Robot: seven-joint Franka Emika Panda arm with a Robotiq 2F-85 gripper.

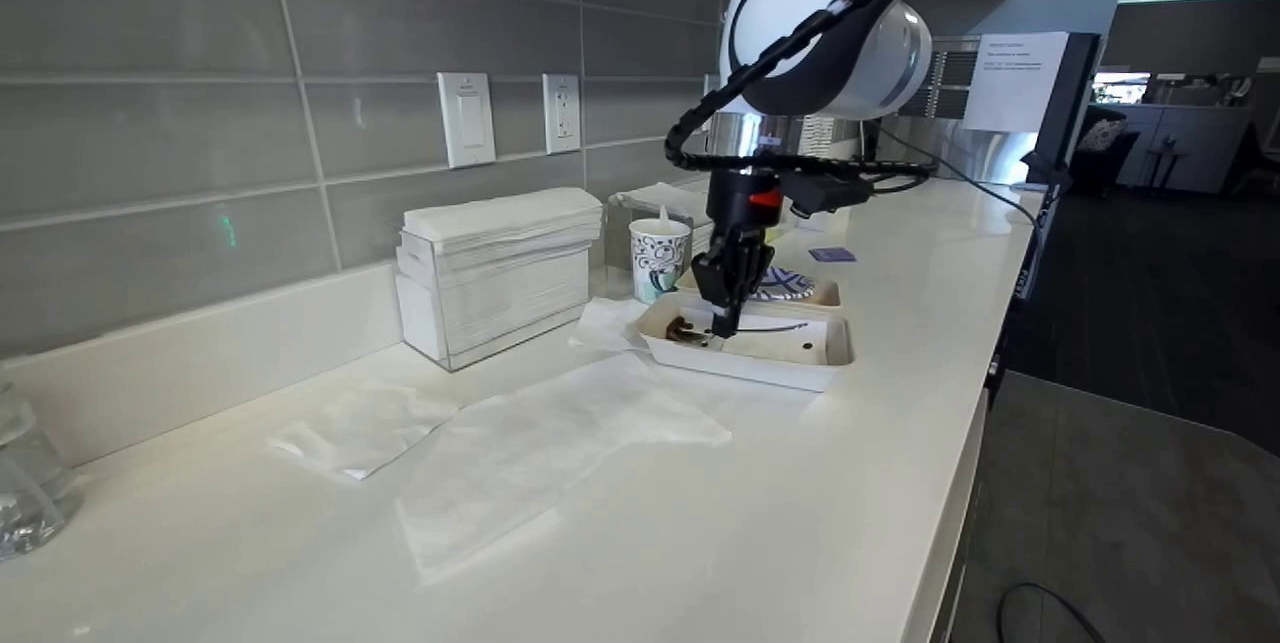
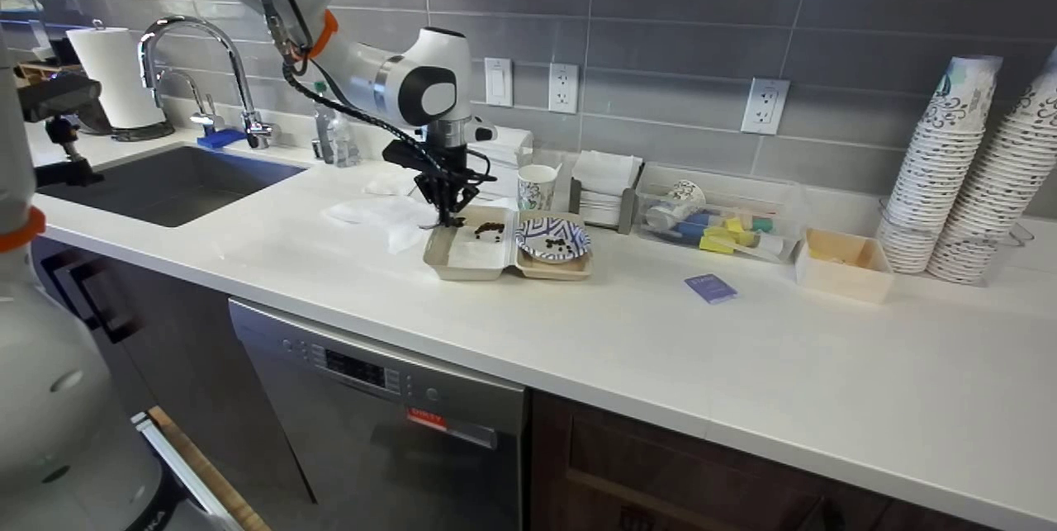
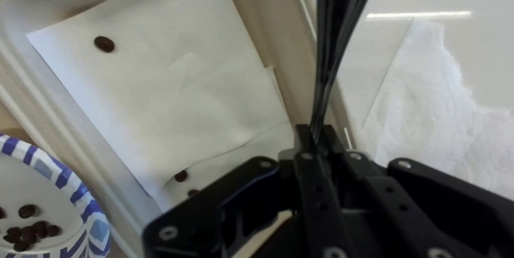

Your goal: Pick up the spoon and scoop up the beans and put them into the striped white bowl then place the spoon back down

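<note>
Spoon (image 3: 336,29) juts from tool (image 3: 316,134) near container rim (image 3: 302,29).

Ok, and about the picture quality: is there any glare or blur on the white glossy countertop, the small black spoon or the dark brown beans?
Wrist view: a bright streak of glare on the white glossy countertop, grey shine along the small black spoon; in an exterior view, some dark brown beans run together, too indistinct to count.

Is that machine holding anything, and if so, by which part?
The black two-fingered gripper holds a slender, black, plastic-looking spoon by its handle, at the narrow stretch before the flared end.
</note>
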